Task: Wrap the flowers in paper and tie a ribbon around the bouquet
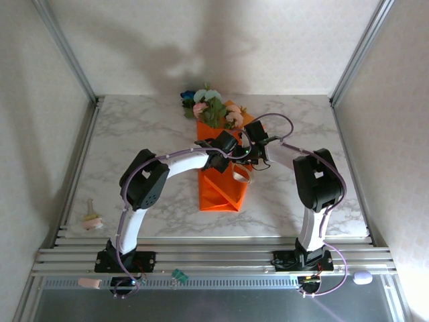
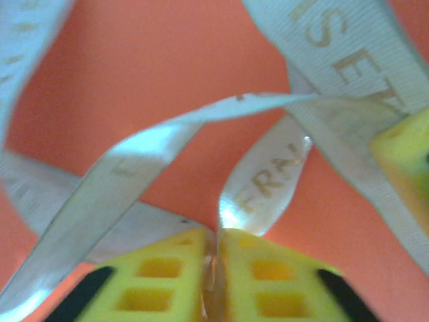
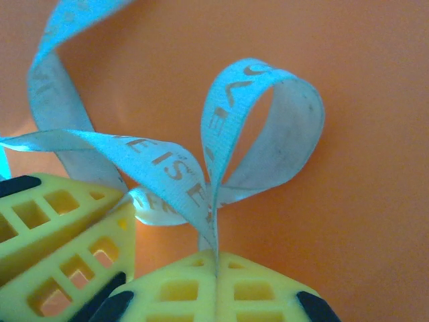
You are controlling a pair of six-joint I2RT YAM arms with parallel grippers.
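Marbled white tabletop bears the orange bouquet; pale walls, aluminium posts.

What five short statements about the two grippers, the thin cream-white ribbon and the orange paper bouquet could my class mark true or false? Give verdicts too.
1. The left gripper is shut on the thin cream-white ribbon. True.
2. The right gripper stands open, holding nothing. False: it too is shut on the ribbon.
3. The orange paper cone bouquet lies on the white marbled table, its pink and white blooms towards the far edge. True.
4. The ribbon is plain. False: it bears printed letters.
5. The ribbon lies flat and straight. False: it curls in loops over the orange paper.
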